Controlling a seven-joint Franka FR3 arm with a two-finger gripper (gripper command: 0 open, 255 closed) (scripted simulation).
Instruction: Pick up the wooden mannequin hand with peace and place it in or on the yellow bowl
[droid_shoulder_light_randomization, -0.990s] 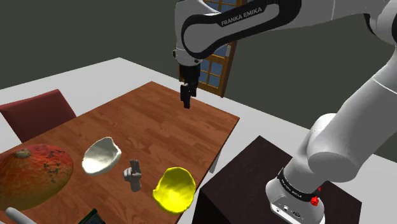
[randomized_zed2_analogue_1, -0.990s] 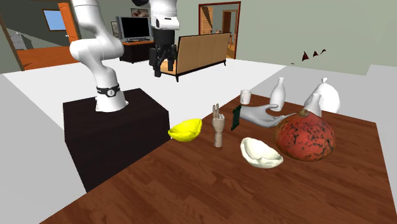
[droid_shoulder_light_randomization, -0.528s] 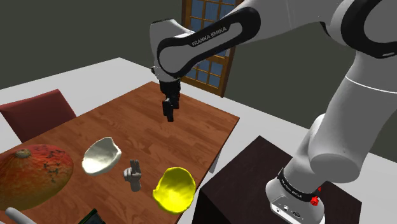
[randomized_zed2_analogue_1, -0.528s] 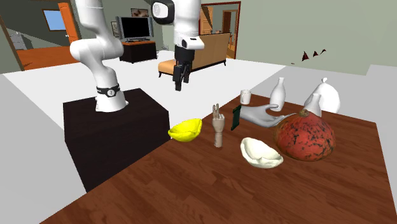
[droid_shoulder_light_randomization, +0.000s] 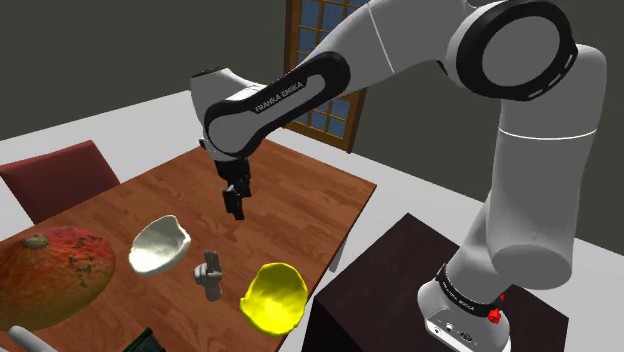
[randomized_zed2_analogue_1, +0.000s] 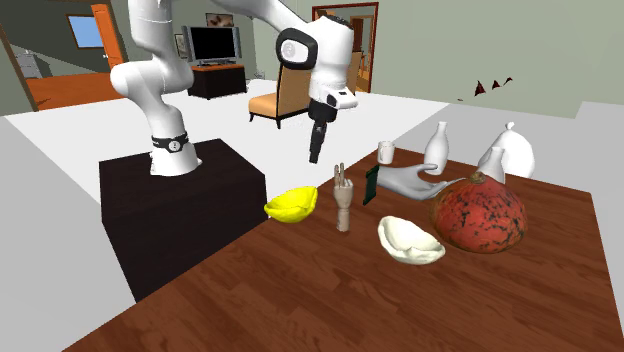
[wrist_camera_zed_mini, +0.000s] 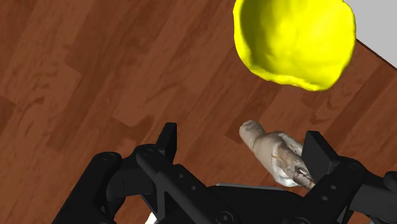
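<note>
The wooden mannequin hand (droid_shoulder_light_randomization: 210, 275) stands upright on the brown table, between a white bowl and the yellow bowl (droid_shoulder_light_randomization: 274, 296), which lies by the table edge nearest the stand. My gripper (droid_shoulder_light_randomization: 236, 204) hangs in the air above the table, a little beyond the wooden hand and higher than it. In the second exterior view the gripper (randomized_zed2_analogue_1: 316, 150) points down, just left of and above the mannequin hand (randomized_zed2_analogue_1: 343, 200) and right of and above the yellow bowl (randomized_zed2_analogue_1: 291, 205). The wrist view has the fingers (wrist_camera_zed_mini: 167, 143) apart and touching nothing, the mannequin hand (wrist_camera_zed_mini: 273, 153) below them and the yellow bowl (wrist_camera_zed_mini: 296, 38) beyond.
A white bowl (droid_shoulder_light_randomization: 160, 244) and a large orange pumpkin (droid_shoulder_light_randomization: 50, 270) lie past the wooden hand. White vases (randomized_zed2_analogue_1: 437, 145), a small mug (randomized_zed2_analogue_1: 385, 152) and a grey hand-shaped object (randomized_zed2_analogue_1: 405, 181) crowd that end. A red chair (droid_shoulder_light_randomization: 60, 175) stands at the table's far side.
The arm has swung the gripper from over the table's far end down and along the table to just above the mannequin hand. The objects have not moved.
</note>
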